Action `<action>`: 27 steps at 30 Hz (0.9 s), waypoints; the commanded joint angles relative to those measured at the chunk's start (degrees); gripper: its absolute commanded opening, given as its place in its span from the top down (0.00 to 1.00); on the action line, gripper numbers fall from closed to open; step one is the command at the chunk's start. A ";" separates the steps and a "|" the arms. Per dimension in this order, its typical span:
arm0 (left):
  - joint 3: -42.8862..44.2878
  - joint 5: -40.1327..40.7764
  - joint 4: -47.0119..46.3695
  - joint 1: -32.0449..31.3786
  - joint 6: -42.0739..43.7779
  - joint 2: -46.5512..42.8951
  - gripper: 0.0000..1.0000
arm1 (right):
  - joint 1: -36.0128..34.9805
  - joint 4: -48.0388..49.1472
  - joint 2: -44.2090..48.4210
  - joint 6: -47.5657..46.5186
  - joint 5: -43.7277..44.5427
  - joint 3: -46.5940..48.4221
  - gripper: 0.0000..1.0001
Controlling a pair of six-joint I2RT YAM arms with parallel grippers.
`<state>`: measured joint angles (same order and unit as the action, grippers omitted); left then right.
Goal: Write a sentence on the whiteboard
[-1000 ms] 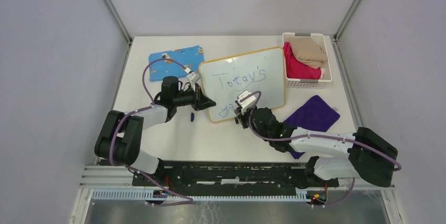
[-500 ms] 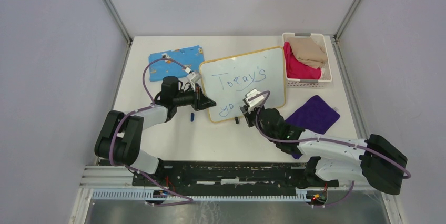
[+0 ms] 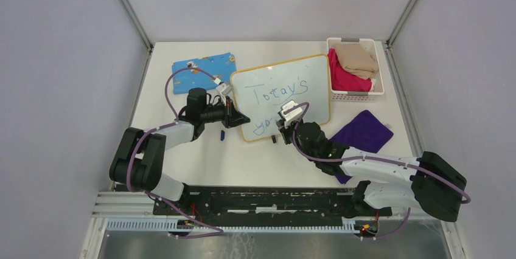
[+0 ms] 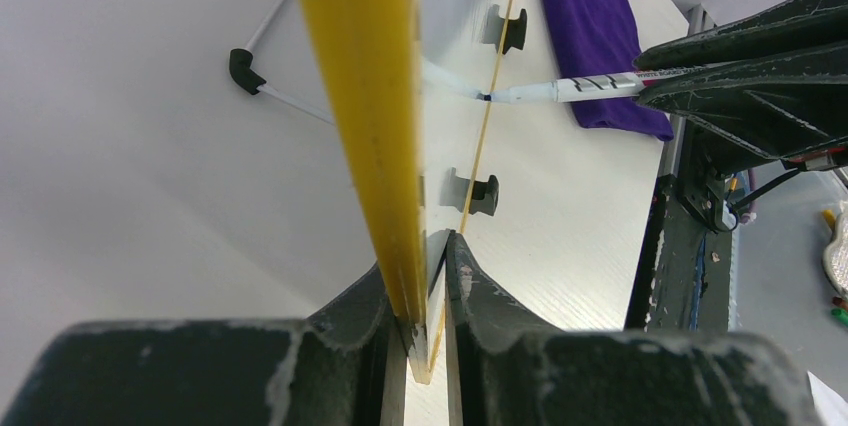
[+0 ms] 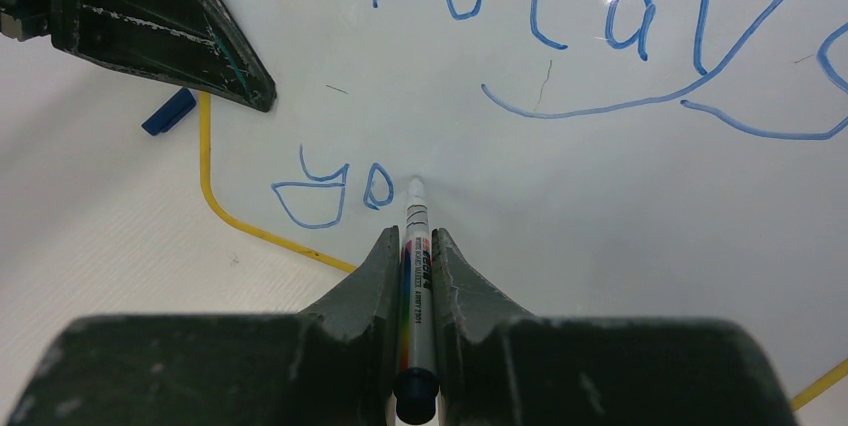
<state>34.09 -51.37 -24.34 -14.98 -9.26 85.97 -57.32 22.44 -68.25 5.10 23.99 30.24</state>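
L gripper (image 4: 418,256) pinches narrow on the whiteboard (image 3: 316,70) left rim, prob. to steady it on the bench (image 3: 182,149) vs pen pressure. R gripper (image 5: 412,236) clamps the marker (image 5: 415,208), tip at the board just right of "yo". Sentence (image 3: 277,93) looks approx half done.

On the white tabletop (image 3: 261,165): blue patterned cloth (image 3: 204,72), purple square cloth (image 3: 364,132), small blue cap (image 3: 223,135), white plastic basket (image 3: 359,94) holding tan fabric (image 3: 356,55) and red fabric (image 3: 344,76).

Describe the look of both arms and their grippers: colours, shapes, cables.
Left arm and right arm: white link shells, black joints, a purple cable looping along each. Left gripper and right gripper: black wedge-shaped fingers, scuffed with pale scratches.
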 commanded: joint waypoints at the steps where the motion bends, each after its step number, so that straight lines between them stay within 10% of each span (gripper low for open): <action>1: -0.12 4.15 5.53 -1.19 5.98 1.66 0.81 | 0.22 2.90 -0.94 -0.50 -0.21 2.50 1.00; 27: 0.19 4.25 5.88 -1.28 5.95 1.83 0.81 | 1.87 1.56 2.33 0.25 1.53 -1.95 1.00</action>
<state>34.15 -51.24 -24.18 -14.98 -9.26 86.00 -56.84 22.87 -67.29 6.33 23.18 26.85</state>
